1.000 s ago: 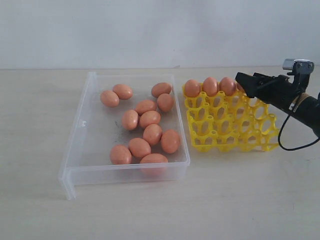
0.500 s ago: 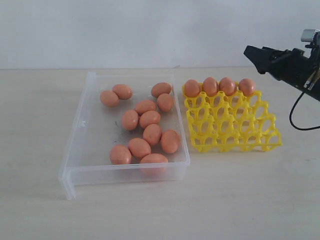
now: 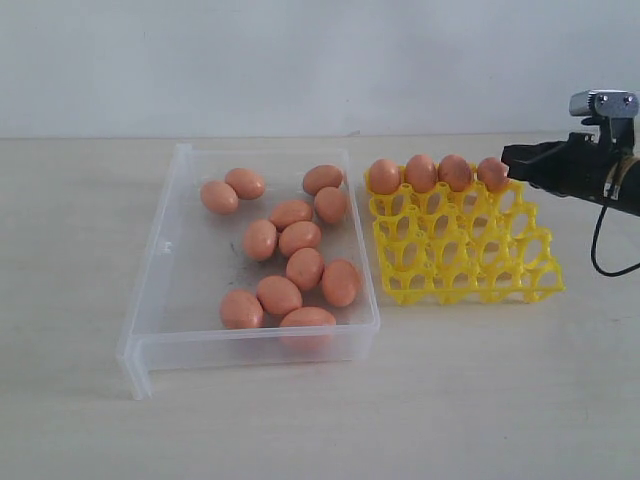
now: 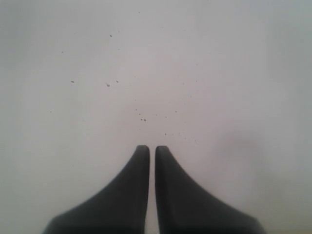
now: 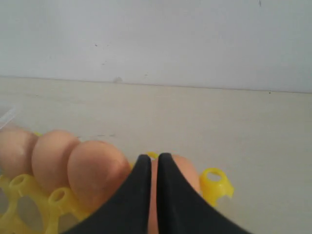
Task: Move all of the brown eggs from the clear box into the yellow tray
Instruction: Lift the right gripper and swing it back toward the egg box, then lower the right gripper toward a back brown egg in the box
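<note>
In the lower left of the exterior view, the box (image 3: pixel 150 300) holds twelve loose eggs (image 3: pixel 279 295). Several touch one another, and one lies against the near wall. A jaw coming down on one of these would likely push its neighbours and set them rolling. The egg at the wall leaves little room for a finger on that side. Smooth ovals may also squirt out of a pinch that lands off-centre.

Right of the box, the tray (image 3: pixel 470 270) is empty except for its far row, where four eggs sit in cups. The right gripper (image 3: pixel 508 158) hangs pinched together with nothing in it, its tip just beside the rightmost egg (image 3: pixel 491 172). Sweeping leftward toward the box at this height could clip that row and tip eggs out. The left gripper (image 4: pixel 147 148) is likewise closed and empty over bare surface, outside the exterior view.
</note>
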Tool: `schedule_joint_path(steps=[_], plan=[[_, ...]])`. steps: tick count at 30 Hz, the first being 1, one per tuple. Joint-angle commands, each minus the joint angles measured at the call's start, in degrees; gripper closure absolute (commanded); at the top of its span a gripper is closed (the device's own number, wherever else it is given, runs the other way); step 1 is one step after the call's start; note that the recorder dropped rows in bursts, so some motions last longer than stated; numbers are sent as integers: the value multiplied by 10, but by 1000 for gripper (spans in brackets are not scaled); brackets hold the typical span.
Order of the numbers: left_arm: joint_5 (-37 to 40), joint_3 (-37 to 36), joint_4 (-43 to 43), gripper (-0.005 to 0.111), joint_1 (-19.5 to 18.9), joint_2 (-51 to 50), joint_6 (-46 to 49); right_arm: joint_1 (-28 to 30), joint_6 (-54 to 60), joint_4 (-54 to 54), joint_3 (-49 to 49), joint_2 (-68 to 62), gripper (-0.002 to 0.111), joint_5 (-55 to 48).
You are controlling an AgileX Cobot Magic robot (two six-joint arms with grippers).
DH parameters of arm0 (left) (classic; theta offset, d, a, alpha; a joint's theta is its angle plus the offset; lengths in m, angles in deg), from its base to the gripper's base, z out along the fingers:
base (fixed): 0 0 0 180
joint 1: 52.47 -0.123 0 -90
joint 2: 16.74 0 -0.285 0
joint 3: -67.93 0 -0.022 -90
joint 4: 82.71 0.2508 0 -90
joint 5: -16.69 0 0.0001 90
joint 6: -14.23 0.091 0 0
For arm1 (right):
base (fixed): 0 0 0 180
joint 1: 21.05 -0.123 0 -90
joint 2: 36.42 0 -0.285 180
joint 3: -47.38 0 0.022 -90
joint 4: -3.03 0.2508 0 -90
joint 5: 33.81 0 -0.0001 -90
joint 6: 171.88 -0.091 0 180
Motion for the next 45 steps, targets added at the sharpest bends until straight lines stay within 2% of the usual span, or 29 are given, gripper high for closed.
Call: schedule_joint_path(steps=[1, 5, 10, 12, 15, 19, 24, 27, 30, 33, 37, 40, 42, 43, 45], plan=[[1, -3, -4, 102, 2, 2, -2, 2, -13, -23, -1, 4, 109, 9], [1, -3, -4, 102, 2, 2, -2, 1, -36, -38, -1, 4, 109, 22], [1, -3, -4, 102, 2, 2, -2, -12, -69, -74, -1, 0, 109, -135], [1, -3, -4, 102, 2, 2, -2, -22, -81, -115, -1, -2, 109, -138], [1, -3, -4, 102, 2, 2, -2, -27, -100, -138, -1, 4, 109, -57], [1, -3, -4, 102, 2, 2, -2, -25, -103, -141, -1, 33, 109, 120], [1, -3, -4, 102, 2, 2, -2, -27, -155, -203, -1, 122, 109, 126], [1, -3, -4, 102, 2, 2, -2, -30, -187, -269, -1, 175, 109, 170], [1, -3, -4, 102, 2, 2, -2, -52, -173, -288, 20, 229, 109, 183], [1, -3, -4, 102, 2, 2, -2, -88, -96, -261, 75, 286, 109, 141], [1, -3, -4, 102, 2, 2, -2, -157, 73, -158, 174, 367, 109, -9], [1, -3, -4, 102, 2, 2, -2, -208, 259, 26, 250, 412, 109, -73], [1, -3, -4, 102, 2, 2, -2, -250, 372, 158, 298, 433, 109, -54], [4, -3, -4, 102, 2, 2, -2, -272, 409, 202, 317, 438, 109, -47], [6, -3, -4, 102, 2, 2, -2, -313, 398, 225, 326, 438, 109, -68]])
